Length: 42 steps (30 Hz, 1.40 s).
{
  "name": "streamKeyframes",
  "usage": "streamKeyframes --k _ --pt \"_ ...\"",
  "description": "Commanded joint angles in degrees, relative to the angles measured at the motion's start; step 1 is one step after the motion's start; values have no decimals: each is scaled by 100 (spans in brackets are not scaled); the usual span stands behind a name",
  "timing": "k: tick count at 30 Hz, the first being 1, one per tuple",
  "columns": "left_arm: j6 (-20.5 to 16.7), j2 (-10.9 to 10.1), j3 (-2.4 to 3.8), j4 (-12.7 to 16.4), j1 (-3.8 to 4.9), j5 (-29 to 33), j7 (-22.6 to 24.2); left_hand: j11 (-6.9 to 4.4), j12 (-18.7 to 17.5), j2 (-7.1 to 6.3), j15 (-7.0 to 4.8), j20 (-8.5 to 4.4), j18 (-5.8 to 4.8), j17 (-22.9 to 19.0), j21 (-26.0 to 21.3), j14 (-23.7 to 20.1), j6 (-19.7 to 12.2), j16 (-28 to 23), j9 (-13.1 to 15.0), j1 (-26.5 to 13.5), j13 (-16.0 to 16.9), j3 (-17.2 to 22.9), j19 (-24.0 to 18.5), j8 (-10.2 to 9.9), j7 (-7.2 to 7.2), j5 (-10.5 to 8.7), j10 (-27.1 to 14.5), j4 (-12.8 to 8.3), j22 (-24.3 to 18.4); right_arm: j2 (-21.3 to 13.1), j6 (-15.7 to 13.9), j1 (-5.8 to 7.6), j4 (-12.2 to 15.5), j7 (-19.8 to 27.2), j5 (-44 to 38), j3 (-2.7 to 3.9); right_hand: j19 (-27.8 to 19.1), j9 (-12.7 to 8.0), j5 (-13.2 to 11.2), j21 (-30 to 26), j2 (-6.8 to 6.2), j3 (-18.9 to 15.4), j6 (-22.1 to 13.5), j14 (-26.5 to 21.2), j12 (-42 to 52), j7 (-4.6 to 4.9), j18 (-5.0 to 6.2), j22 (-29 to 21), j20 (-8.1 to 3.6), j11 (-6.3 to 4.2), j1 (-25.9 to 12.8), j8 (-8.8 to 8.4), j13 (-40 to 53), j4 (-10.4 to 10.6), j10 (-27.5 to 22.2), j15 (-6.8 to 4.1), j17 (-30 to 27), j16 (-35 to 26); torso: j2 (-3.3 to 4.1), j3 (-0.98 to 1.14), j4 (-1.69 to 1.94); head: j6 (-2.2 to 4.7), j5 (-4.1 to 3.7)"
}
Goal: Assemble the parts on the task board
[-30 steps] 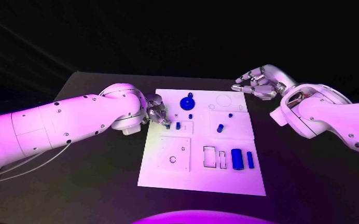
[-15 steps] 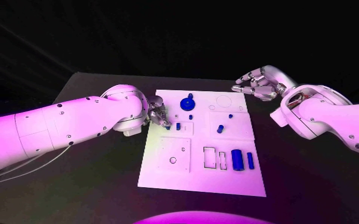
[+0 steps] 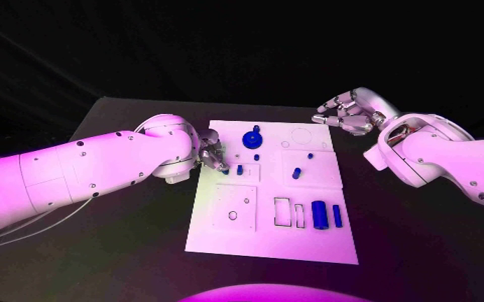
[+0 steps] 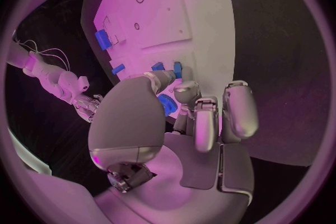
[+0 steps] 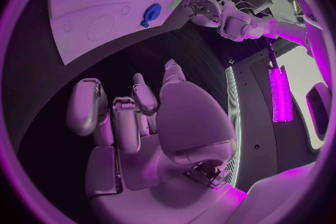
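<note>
The white task board (image 3: 264,235) lies in the middle of the black table. My left hand (image 3: 212,154) hovers at the board's left edge and pinches a small blue part (image 4: 167,105) between thumb and fingers. Just beside it a short blue part (image 3: 239,170) stands in a square outline. A round blue part (image 3: 252,138) sits near the far edge, and two blue bars (image 3: 319,214) lie at the right. My right hand (image 3: 348,114) hangs beyond the board's far right corner, fingers loosely bent and apart, holding nothing. From the right wrist, the round blue part (image 5: 152,11) and my left hand (image 5: 199,3) are visible.
More small blue parts lie on the board: one (image 3: 296,173) right of centre, a tiny one (image 3: 257,156) below the round part. Empty cut-outs (image 3: 283,212) sit left of the bars. Bare black table (image 3: 121,246) surrounds the board.
My left forearm has barely moved, and its hand stays at the board's left edge with the part. The right hand has not moved.
</note>
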Motion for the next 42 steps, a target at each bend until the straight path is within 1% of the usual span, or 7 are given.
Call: streamKeyframes --k 1,14,18,21,32,39,42 --pt "185 3 -9 18 -17 -51 -72 -4 39 -28 -38 -3 -58 1508 28 604 135 14 12 54 15 891 33 39 -83 29 42 -910 8 2 43 -4 8 47 -24 1 12 -6 20 -17 26 -41 24 418 35 -6 93 7 -24 -18 -20 26 6 -1 34 -44 815 -27 -1 -1 2 -9 1" --pt "206 37 -9 0 -17 115 -37 -7 65 -36 -40 -5 -61 1508 36 604 148 14 14 34 52 890 39 42 -88 28 69 -912 21 4 46 -4 12 44 -24 1 12 -6 20 -17 26 -41 24 418 35 -6 93 7 -24 -18 -20 26 6 -1 34 -44 815 -27 1 8 -1 -7 4" --pt "203 67 -9 -6 -17 154 -33 -8 67 -36 -40 -6 -60 1508 35 604 152 14 14 23 54 889 39 42 -89 27 75 -909 19 9 48 -5 12 42 -24 1 12 -6 20 -17 26 -41 24 418 35 -6 93 7 -24 -18 -20 26 6 -1 34 -44 815 -27 -5 3 -5 -10 1" --pt "206 100 -9 -15 -17 177 -46 -10 81 -35 -41 -8 -61 1508 39 604 161 14 15 -5 73 885 41 42 -94 26 95 -901 25 12 49 -4 13 41 -24 1 12 -6 20 -17 26 -41 24 418 35 -6 93 7 -24 -18 -20 26 6 -1 34 -44 815 -27 -5 9 -2 -3 8" --pt "263 223 -10 -124 -18 194 -121 -16 83 -25 -44 -10 -64 1508 48 604 176 14 15 -45 75 880 49 43 -102 25 113 -888 41 18 49 -4 19 43 -24 1 11 -9 36 -26 31 -53 18 418 33 -6 94 4 -25 -17 -18 28 1 -5 32 -45 812 -29 -5 5 -5 -13 14" --pt "309 267 -11 -211 -20 210 -147 -16 83 -25 -44 -10 -64 1508 48 604 176 14 15 -45 75 880 49 43 -102 25 113 -888 41 17 49 -4 20 45 -24 1 11 -9 36 -26 31 -53 18 418 33 -6 94 4 -25 -17 -18 28 1 -5 32 -45 812 -29 -4 5 -2 -8 12" --pt "314 278 -11 -242 -20 231 -157 -18 78 -23 -46 -11 -63 1508 43 604 177 14 15 -60 69 876 45 40 -105 24 115 -885 32 17 46 -4 19 46 -24 1 9 -10 39 -31 32 -54 17 416 27 -6 95 0 -25 -17 -17 29 -7 -6 26 -45 808 -32 0 0 3 5 3"
